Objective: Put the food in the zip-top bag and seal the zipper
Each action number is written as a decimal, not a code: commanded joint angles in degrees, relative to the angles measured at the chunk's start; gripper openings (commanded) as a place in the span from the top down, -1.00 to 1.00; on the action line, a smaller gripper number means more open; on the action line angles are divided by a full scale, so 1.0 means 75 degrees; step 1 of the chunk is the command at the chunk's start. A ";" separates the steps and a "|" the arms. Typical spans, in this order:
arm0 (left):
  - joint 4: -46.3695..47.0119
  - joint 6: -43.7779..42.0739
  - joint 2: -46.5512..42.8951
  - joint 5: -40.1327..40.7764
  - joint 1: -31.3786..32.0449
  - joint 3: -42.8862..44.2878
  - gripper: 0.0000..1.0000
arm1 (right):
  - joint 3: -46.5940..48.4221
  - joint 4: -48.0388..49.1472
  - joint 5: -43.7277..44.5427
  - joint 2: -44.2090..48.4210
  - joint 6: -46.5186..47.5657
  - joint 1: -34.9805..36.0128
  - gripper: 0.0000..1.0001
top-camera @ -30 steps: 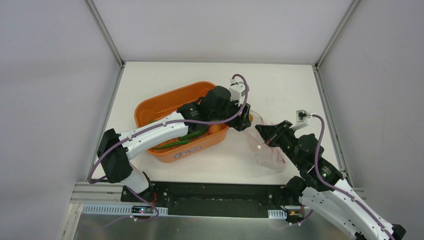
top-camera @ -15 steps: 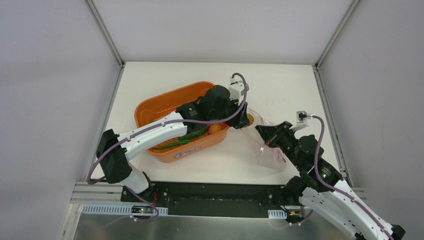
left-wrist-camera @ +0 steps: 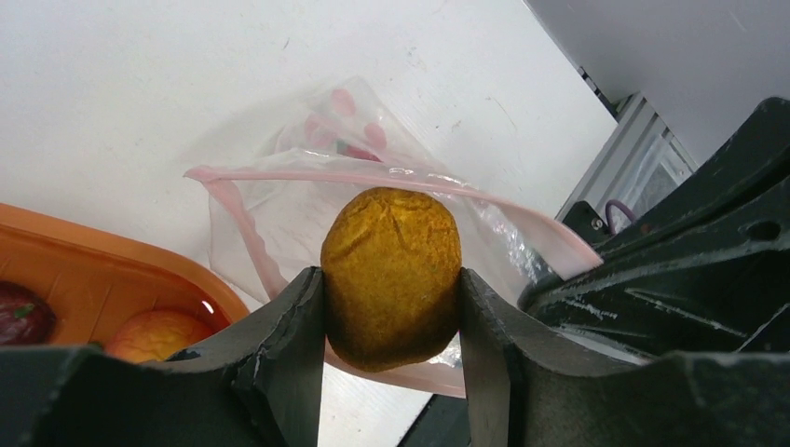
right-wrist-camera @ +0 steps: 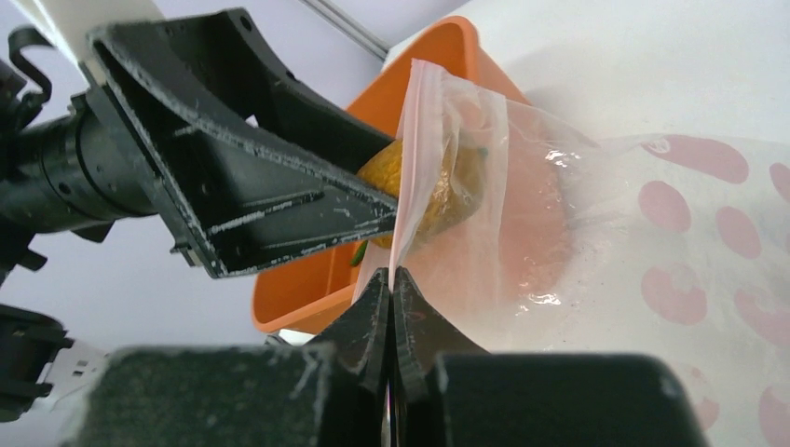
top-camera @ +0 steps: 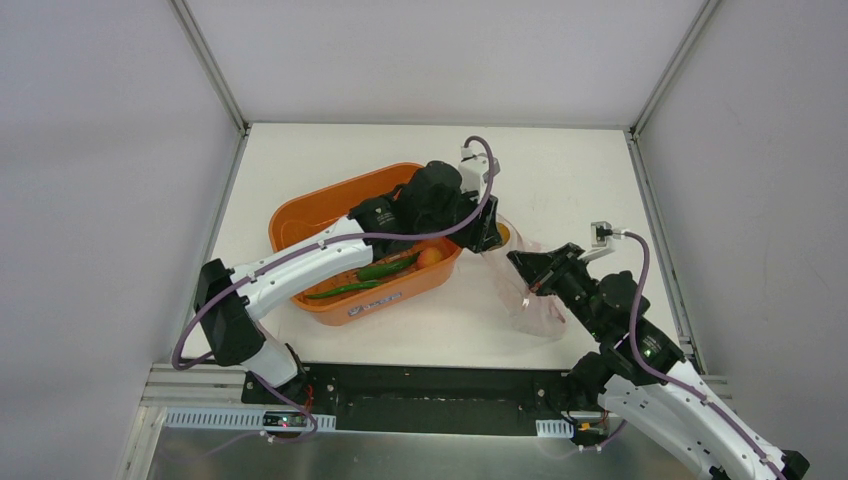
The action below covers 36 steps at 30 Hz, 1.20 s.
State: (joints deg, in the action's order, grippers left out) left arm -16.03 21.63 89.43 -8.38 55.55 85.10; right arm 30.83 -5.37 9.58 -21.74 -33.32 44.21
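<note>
At the near right, the right arm [top-camera: 660, 385] reaches toward the middle of the bench [top-camera: 560, 170], and its jaws are pressed together on the pink zipper [right-wrist-camera: 406, 196], pinching that strip so that one side of the mouth stands up. The zip-top bag [top-camera: 540, 300] hangs from the right gripper above the bench, just right of the orange tub [top-camera: 330, 205], its clear, pink-dotted body trailing toward the near right while its open mouth faces the tub. From the near left, the left arm [top-camera: 310, 262] stretches across the tub to the bag. Its jaws pinch a round yellow-orange piece [left-wrist-camera: 391, 277] with a wrinkled skin, one finger on each side, and hold it right at the bag's open mouth. The right wrist view shows part of this piece through the clear plastic. In the tub behind it lie long green chilies [top-camera: 385, 270], an orange round piece [left-wrist-camera: 154, 333] and a dark-red piece [left-wrist-camera: 20, 315] near the tub's right end.
</note>
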 commanded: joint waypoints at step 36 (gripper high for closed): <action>0.0339 -0.0190 -0.1154 0.0165 0.0077 -0.0501 -0.62 | -0.0016 0.0520 0.0349 -0.0142 0.0696 -0.0020 1.00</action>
State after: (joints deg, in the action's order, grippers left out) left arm -16.73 20.38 83.22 -8.47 55.57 83.02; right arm 30.81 -6.11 13.02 -22.81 -25.91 44.21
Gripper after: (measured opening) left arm 0.813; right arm 0.008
